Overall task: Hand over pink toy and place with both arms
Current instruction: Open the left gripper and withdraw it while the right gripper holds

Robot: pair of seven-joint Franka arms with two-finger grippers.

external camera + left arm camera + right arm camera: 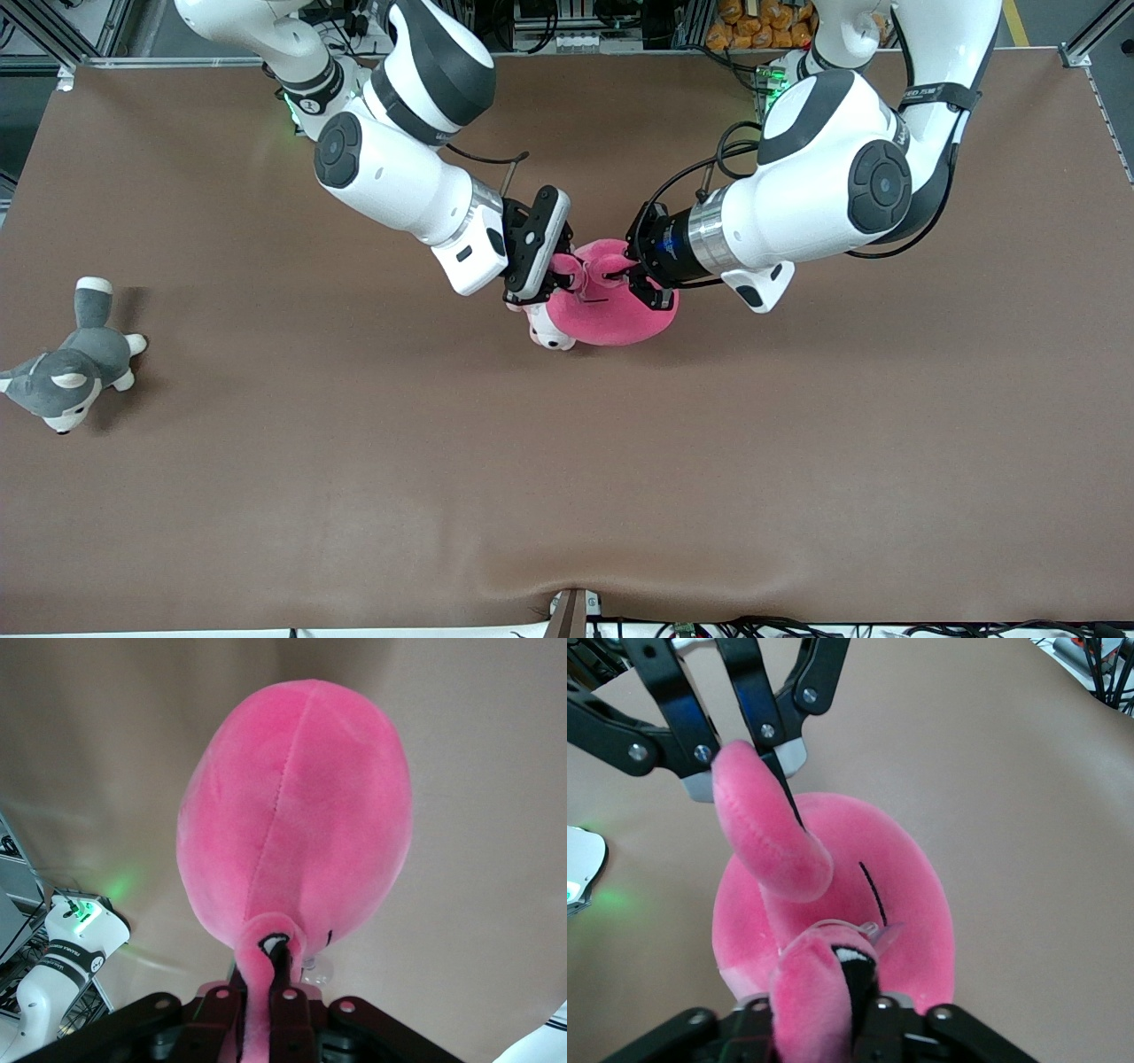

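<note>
The hot-pink plush toy (616,317) hangs over the middle of the table, held by my left gripper at one of its two eye stalks. My left gripper (634,271) is shut on one stalk; in the left wrist view (262,1008) the stalk runs between the fingers and the round body (297,806) hangs beneath. My right gripper (556,271) is closing on the other stalk, seen in the right wrist view (824,1014). That view also shows the toy's body (895,895) and the left gripper (740,749) clamped on the other stalk's tip.
A small pale pink-and-white plush (547,334) shows at the toy's edge toward the right arm's end. A grey-and-white plush dog (71,363) lies near the right arm's end of the brown table (354,496).
</note>
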